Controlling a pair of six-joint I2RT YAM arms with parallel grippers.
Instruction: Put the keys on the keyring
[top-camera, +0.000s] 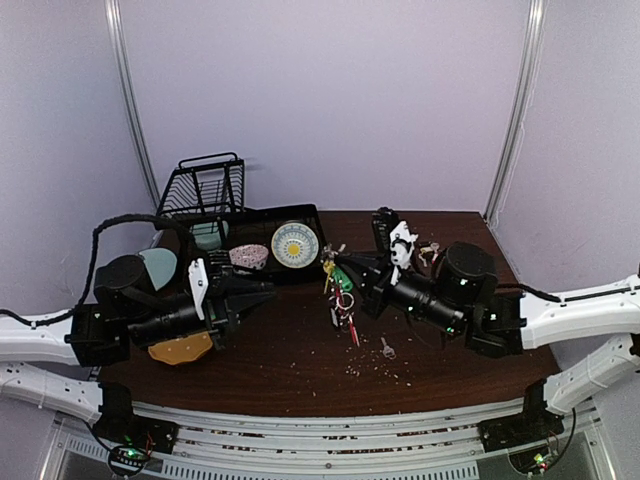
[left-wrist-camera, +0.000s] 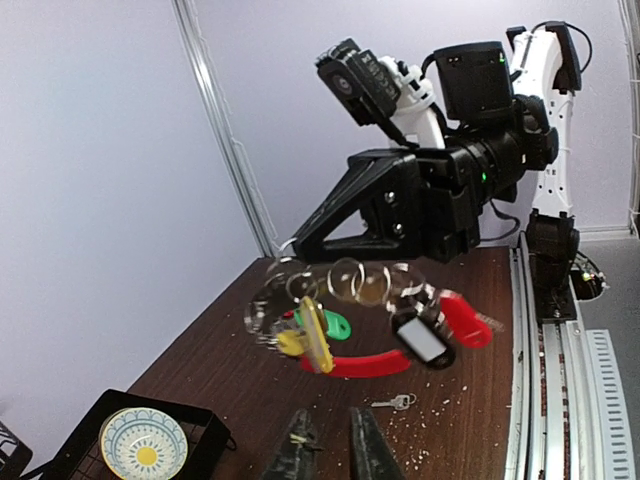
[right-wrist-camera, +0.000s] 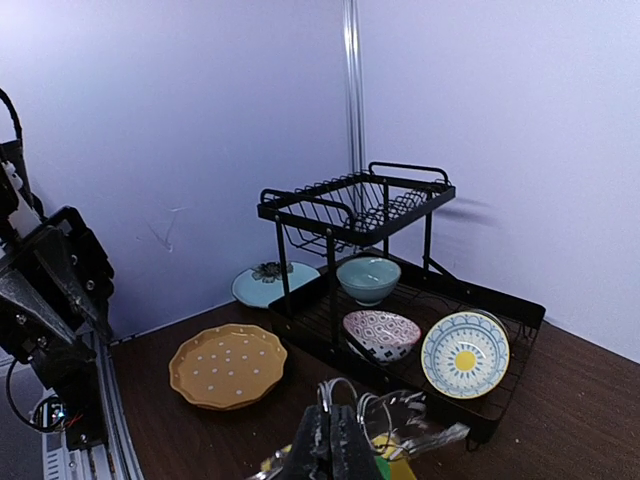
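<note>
Lavender walls (top-camera: 330, 100) back our dark surface (top-camera: 290, 350). At its far-left corner we see a dish rack (top-camera: 203, 195); the left claw (left-wrist-camera: 334, 442) sits slightly apart. Above the centre the keyring (left-wrist-camera: 375, 363) hangs clamped in the right claw (right-wrist-camera: 330, 450); one key (top-camera: 388, 348) lies loose nearer the near edge.

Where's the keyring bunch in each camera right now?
Top external: the keyring, picture centre.
Left wrist: centre frame.
Right wrist: bottom edge, centre.
Shared landmark: the blue-and-yellow plate.
</note>
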